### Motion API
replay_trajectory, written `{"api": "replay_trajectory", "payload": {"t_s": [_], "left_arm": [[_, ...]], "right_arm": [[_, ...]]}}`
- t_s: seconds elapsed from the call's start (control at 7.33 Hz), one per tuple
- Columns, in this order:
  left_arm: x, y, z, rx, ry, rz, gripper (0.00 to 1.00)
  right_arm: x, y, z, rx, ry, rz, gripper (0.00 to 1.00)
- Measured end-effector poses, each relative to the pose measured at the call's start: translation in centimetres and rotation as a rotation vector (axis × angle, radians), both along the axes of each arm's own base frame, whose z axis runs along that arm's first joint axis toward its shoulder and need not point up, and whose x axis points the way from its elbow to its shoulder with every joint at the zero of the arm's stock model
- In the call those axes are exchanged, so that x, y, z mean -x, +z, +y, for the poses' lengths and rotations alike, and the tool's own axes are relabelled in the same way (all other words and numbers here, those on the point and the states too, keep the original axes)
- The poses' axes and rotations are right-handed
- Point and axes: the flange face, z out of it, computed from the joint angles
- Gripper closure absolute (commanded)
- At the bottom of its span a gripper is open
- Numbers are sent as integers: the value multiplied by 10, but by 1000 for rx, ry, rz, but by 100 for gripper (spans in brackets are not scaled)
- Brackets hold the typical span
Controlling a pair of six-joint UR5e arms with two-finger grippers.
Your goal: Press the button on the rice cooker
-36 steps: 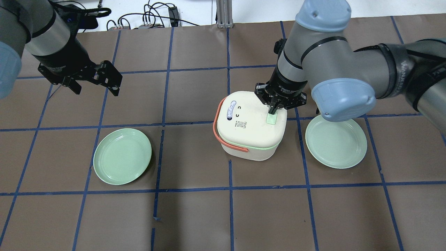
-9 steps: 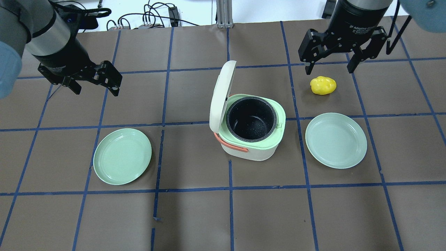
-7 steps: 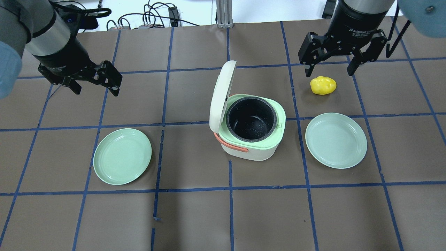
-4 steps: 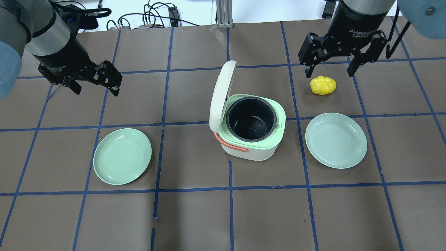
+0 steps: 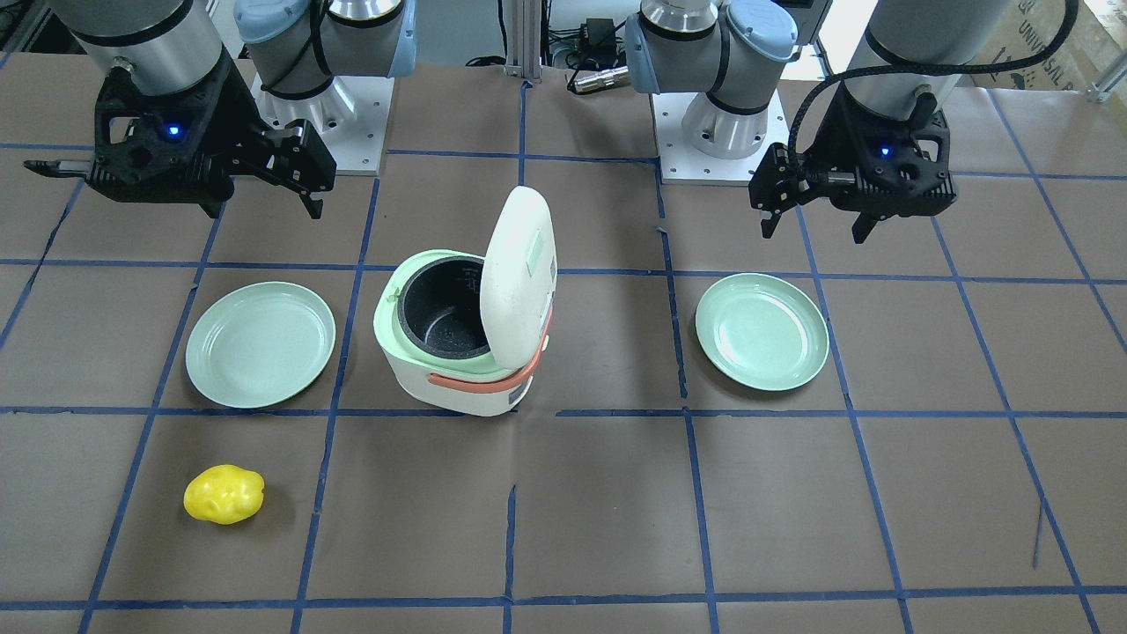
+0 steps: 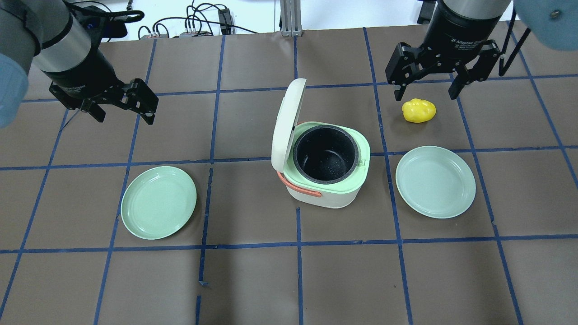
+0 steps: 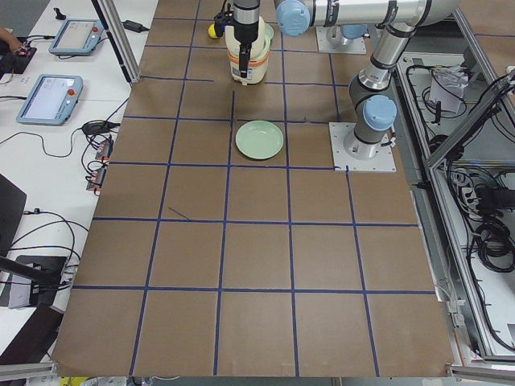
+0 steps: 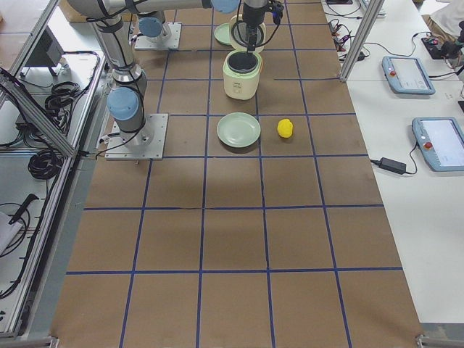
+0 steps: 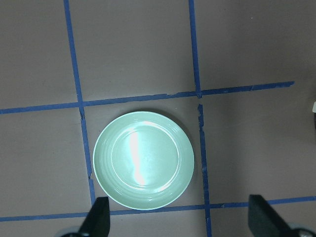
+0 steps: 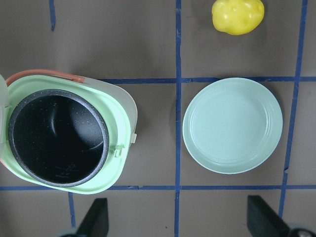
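The left end effector [image 6: 126, 118] hangs high over the brown, blue-taped surface [image 6: 253, 280], its 2 fingers spread wide and holding nothing. Its wrist camera looks straight down on a mint-green plate [image 9: 143, 160], which lies flat beneath it, framed between the 2 fingertips [image 9: 98, 219] and touching neither. To this end effector's right, and well apart from it, the rice cooker [image 6: 325, 192] stands near the middle of the surface, roughly midway between the 2 end effectors and touched by neither. Its white lid [image 6: 283, 122] is swung up, nearly upright, on the side toward the left end effector, so the black inner pot [image 6: 326, 153] and its speckled bottom show inside the mint-green rim [image 6: 363, 158]. The salmon-orange handle [image 6: 300, 188] lies down along the body. In the front-facing view a pale green rectangular patch [image 5: 534, 257] shows on the lid's outer face. Another mint-green plate [image 6: 435, 182] lies near the cooker on the side toward the right end effector, not touching it. The right end effector [image 6: 425, 95] is also raised, fingers wide apart and empty. Its wrist camera shows that plate below it between the fingers [image 10: 96, 219], the cooker off to its left, and a lumpy yellow object [image 10: 238, 16] on the surface beyond the plate, apart from it.
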Motion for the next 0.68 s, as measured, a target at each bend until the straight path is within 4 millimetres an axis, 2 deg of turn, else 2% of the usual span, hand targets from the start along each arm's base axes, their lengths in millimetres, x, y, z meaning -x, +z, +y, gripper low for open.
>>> {"api": "replay_trajectory", "payload": {"t_s": [0.68], "left_arm": [[0,0,0,0,0,0,0]], "right_arm": [[1,0,0,1,2,7,0]]}}
